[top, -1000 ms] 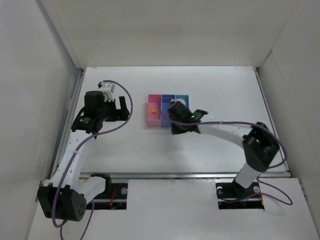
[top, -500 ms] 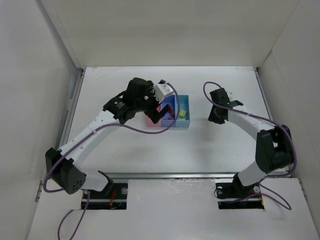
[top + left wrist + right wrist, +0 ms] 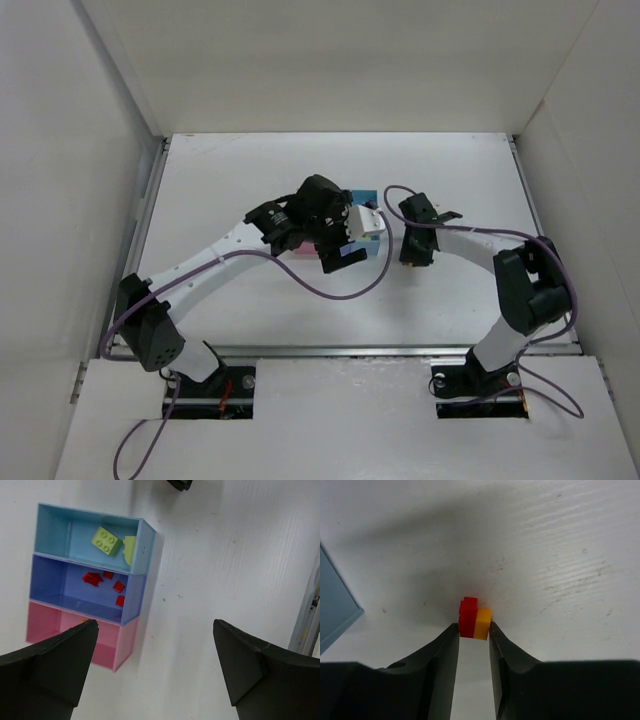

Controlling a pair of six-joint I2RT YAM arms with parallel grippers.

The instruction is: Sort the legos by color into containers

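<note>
The three joined bins show in the left wrist view. The light blue bin [image 3: 65, 530] holds a yellow-green lego [image 3: 106, 540] and a second yellow-green piece [image 3: 130, 550]. The medium blue bin [image 3: 60, 587] holds several red legos [image 3: 92, 578]. The pink bin [image 3: 107, 647] is partly hidden by my left finger. My left gripper [image 3: 154, 630] is open and empty above the table beside the bins. My right gripper [image 3: 473, 630] is opening around a red lego [image 3: 467, 616] joined to an orange-yellow lego [image 3: 483, 622], down at the table surface.
In the top view my left arm and gripper [image 3: 337, 250] cover most of the bins; only bits of blue and pink show. My right gripper [image 3: 410, 252] is just right of them. A corner of the light blue bin [image 3: 335, 607] is at the right wrist view's left edge. White walls enclose the table.
My left arm has swung from the far left across to the bins. My right gripper left the bins, went right, and has come back a little toward them.
</note>
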